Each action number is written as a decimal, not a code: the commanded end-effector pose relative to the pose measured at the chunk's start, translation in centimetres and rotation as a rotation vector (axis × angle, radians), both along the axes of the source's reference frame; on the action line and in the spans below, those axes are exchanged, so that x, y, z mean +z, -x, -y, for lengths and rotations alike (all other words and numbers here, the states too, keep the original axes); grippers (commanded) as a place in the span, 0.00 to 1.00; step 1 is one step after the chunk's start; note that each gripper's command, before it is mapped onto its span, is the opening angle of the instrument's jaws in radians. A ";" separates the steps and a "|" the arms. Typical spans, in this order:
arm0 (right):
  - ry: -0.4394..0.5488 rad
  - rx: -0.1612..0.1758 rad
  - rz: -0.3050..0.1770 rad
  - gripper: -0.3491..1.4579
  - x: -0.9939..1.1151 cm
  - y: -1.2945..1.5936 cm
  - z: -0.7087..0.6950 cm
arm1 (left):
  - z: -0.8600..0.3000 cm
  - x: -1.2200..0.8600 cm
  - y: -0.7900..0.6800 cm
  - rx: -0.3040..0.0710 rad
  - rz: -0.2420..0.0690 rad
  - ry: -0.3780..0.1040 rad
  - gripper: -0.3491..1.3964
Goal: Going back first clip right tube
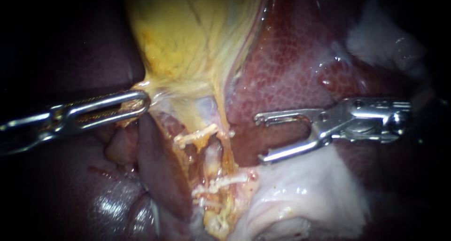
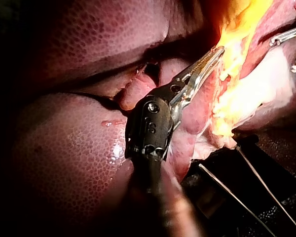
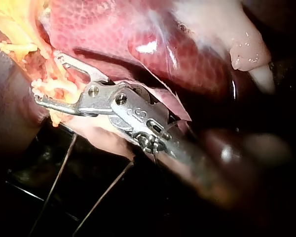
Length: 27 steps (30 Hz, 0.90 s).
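Liver [image 1: 291,58] behind; left tool [image 1: 142,102] grips gallbladder [image 1: 188,34], open right tool [image 1: 260,139] near tube [image 1: 213,152].

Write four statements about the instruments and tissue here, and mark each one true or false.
1. The right instrument has its jaws open and empty. True.
2. The right instrument grips the tube. False: its jaws stand apart from the tube, in front of the liver.
3. The left instrument is shut on the gallbladder at its lower end. True.
4. The two instruments touch each other. False: they are apart, with the tube between them.
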<state>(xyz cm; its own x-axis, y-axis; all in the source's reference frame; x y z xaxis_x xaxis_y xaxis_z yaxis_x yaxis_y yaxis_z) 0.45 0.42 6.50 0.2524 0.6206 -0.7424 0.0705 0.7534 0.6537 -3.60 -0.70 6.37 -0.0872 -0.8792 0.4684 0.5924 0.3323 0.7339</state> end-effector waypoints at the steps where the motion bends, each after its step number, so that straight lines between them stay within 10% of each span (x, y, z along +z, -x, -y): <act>1: 0.006 0.003 -0.001 0.52 -0.05 0.03 -0.03 | 0.00 0.00 0.00 0.000 -0.001 0.000 0.00; 11: 0.009 0.024 0.010 0.52 -0.22 0.18 -0.07 | 0.05 0.16 0.16 -0.001 -0.005 0.006 0.00; 27: 0.011 0.015 0.004 0.52 -0.18 0.13 0.02 | 0.08 0.72 0.88 0.057 -0.018 -0.014 0.00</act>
